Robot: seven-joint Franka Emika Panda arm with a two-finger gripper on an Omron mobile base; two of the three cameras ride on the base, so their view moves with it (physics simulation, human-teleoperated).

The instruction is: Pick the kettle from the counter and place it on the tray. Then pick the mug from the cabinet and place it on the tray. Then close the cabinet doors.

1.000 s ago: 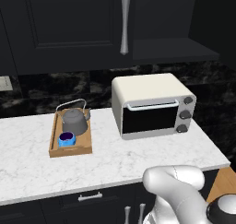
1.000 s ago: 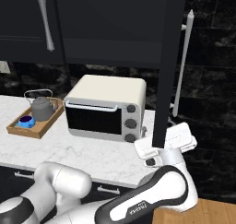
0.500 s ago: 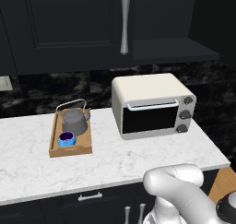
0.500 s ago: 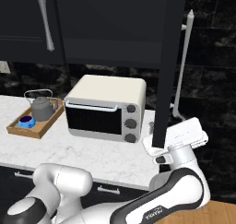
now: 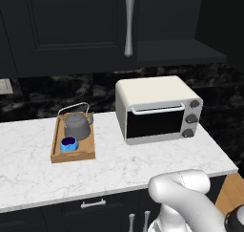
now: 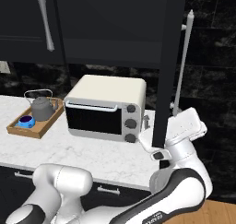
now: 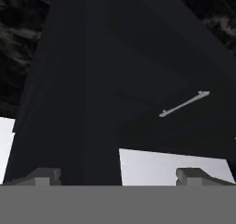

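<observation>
Marble counter [image 5: 28, 174] carried the loaded tray [image 5: 73, 154]; gripper [image 7: 118, 176] spread wide, empty; stiff hinged cabinet door [image 6: 167, 66] wanted pushing along its outer edge.

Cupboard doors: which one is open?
The right door, beside the oven, stands swung out edge-on. The left door is flat shut.

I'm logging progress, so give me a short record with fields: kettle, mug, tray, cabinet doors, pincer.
kettle: kettle on the tray
mug: mug on the tray, beside the kettle
tray: on the counter, left of the toaster oven
cabinet doors: left door shut, right door swung open
pincer: pincer open, fingers either side of the open door's edge
</observation>
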